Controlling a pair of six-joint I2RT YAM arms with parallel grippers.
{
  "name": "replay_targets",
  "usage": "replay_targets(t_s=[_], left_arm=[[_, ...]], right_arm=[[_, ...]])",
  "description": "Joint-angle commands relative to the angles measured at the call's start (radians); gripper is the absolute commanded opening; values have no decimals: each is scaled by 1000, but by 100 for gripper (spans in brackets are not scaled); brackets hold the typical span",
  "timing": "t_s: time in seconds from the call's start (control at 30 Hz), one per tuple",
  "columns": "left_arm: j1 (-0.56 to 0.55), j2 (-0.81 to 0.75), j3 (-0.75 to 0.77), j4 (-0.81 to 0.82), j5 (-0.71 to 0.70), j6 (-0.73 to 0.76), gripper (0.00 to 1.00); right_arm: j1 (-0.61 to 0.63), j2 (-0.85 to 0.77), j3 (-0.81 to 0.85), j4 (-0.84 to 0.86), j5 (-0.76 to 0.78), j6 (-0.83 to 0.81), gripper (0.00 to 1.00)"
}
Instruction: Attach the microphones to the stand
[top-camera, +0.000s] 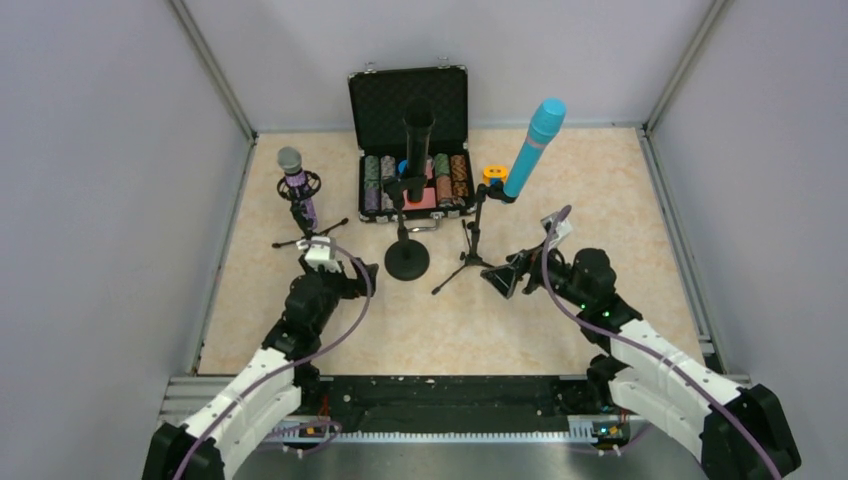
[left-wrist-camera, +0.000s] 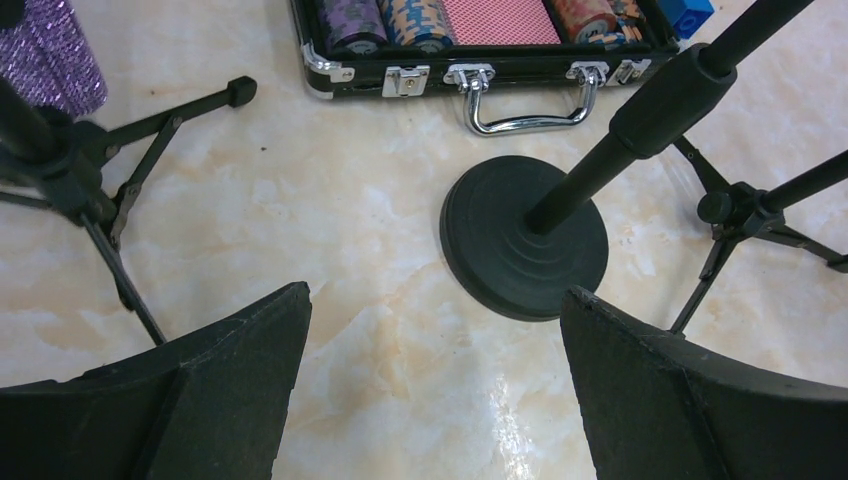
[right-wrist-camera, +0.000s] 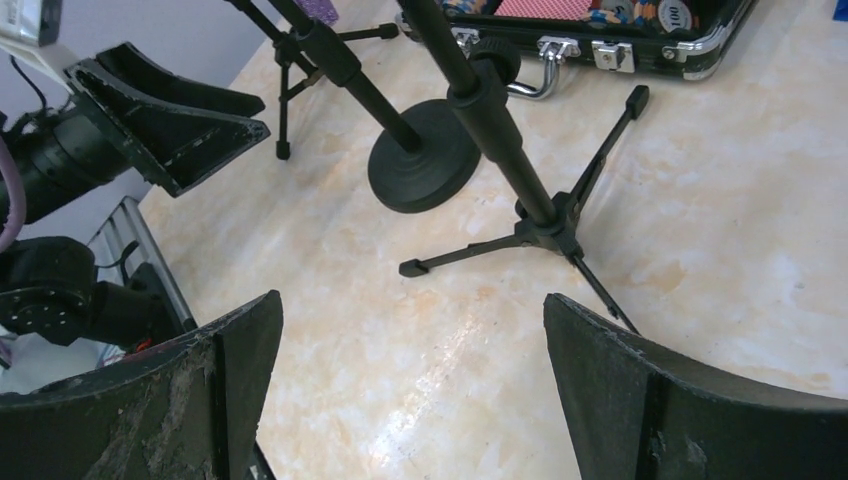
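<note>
Three microphones sit in stands. The glittery purple one (top-camera: 297, 186) with a grey mesh head is on the left tripod (top-camera: 305, 232). The black one (top-camera: 418, 128) is on the round-base stand (top-camera: 407, 259). The cyan one (top-camera: 534, 146) leans in the right tripod stand (top-camera: 474, 247). My left gripper (top-camera: 363, 273) is open and empty, low over the table just left of the round base (left-wrist-camera: 525, 236). My right gripper (top-camera: 498, 281) is open and empty, just right of the right tripod's legs (right-wrist-camera: 548, 222). The purple microphone's lower end shows in the left wrist view (left-wrist-camera: 50, 55).
An open black case (top-camera: 408, 95) with poker chips and cards stands at the back middle; its handle (left-wrist-camera: 528, 100) faces the stands. A small orange round thing (top-camera: 494, 173) lies beside it. Grey walls enclose the table. My left gripper shows in the right wrist view (right-wrist-camera: 165, 120).
</note>
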Motion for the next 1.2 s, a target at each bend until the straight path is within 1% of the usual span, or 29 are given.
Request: replay_targets(t_s=[0.0,0.1,0.17,0.23,0.3,0.37,0.47,0.57,0.63,0.7,0.8,0.9,0.93,0.97,1.0,1.07,1.17], left_arm=[[3,128,133,63,39,104,99],[4,222,216,10,14,153,99],[4,260,248,0,-28,179,99],[4,275,254,23,-70,209,99],[8,273,232,88,-110,253,99],[23,277,214,173,-151,279,99],[67,296,214,218,-143,299,99],[139,337,209,247,-113,308,99],[189,371,181,325,-96,294,99],[228,393,145,418,-65,274,99],[253,430,115,505,-24,281,99],[268,507,80,621,-5,319,99],[270,543,68,666,-10,345,99],[272,573,59,699,-22,357,99],[274,598,55,760,-40,370,99],[274,603,49,778,-53,392,99],[277,625,44,824,-65,415,99]], right_arm=[[-13,65,137,-105,40,-117,99],[-34,111,181,-166,60,-156,99],[-73,123,185,-174,59,-151,99],[-130,120,174,-167,62,-139,99],[-190,106,145,-164,95,-132,99],[-253,80,99,-142,179,-137,99],[-319,33,26,-78,282,-170,99],[-336,-10,-15,-35,384,-211,99],[-335,-20,-32,13,400,-253,99],[-336,-7,-36,43,447,-280,99],[-335,18,-74,142,511,-347,99],[-336,58,-206,463,561,-353,97],[-336,84,-243,550,577,-352,96],[-335,121,-260,592,586,-356,96],[-336,159,-259,616,601,-354,97],[-336,196,-224,574,604,-350,98],[-336,246,-212,613,670,-341,99]])
